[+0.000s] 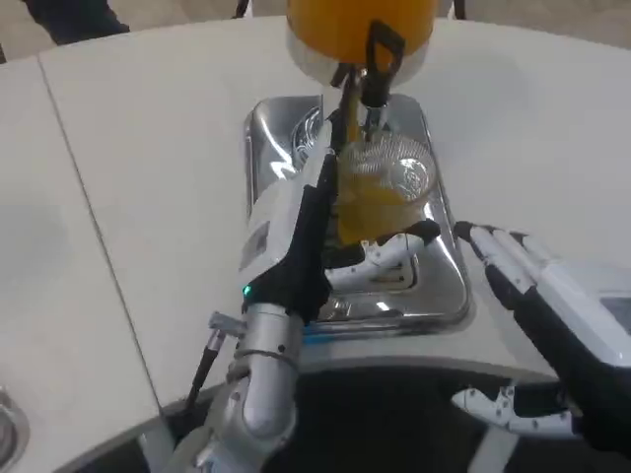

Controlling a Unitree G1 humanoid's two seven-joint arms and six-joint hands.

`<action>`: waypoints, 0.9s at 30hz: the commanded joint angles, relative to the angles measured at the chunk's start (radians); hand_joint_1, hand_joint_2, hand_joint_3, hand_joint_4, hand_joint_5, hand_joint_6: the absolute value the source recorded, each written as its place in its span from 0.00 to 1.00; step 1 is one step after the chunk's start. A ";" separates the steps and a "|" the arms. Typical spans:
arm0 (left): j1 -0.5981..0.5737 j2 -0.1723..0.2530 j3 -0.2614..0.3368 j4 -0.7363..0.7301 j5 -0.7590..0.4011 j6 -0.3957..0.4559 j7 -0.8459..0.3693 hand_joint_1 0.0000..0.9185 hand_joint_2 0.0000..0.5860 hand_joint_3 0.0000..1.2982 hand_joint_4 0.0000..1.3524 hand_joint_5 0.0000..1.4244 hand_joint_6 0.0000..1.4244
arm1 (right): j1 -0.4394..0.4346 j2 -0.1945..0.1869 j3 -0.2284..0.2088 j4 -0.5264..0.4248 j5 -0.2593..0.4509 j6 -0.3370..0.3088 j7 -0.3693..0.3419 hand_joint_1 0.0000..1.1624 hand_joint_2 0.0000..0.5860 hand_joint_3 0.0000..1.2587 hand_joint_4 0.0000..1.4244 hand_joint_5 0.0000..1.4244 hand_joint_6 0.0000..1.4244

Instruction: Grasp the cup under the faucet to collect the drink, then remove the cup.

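Left hand of mine wraps the cup, which is held above the steel tray under the faucet at twelve o'clock, orange drink inside. At four o'clock my right hand is held open above the table, fingers spread.

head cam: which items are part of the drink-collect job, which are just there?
In the job:
- clear plastic cup, partly full of orange drink
- faucet of the orange drink dispenser
- left hand, holding the cup
- steel drip tray

Just there:
- right hand, fingers apart, beside the tray
- white table
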 commanded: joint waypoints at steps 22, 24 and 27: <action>-0.059 -0.070 -0.081 0.100 0.051 0.089 0.135 0.54 0.06 0.00 0.03 0.27 0.36 | -0.044 0.012 0.023 0.015 -0.019 0.087 0.063 0.57 0.55 0.00 0.00 0.00 0.06; -0.057 -0.070 -0.085 0.102 0.054 0.092 0.138 0.54 0.06 0.00 0.04 0.28 0.38 | -0.044 0.011 0.021 0.010 -0.018 0.090 0.069 0.57 0.55 0.00 0.00 0.00 0.06; -0.052 -0.075 -0.094 0.108 0.069 0.100 0.169 0.55 0.07 0.02 0.07 0.31 0.42 | -0.046 0.012 0.014 0.007 -0.011 0.104 0.082 0.57 0.55 0.00 0.00 0.00 0.06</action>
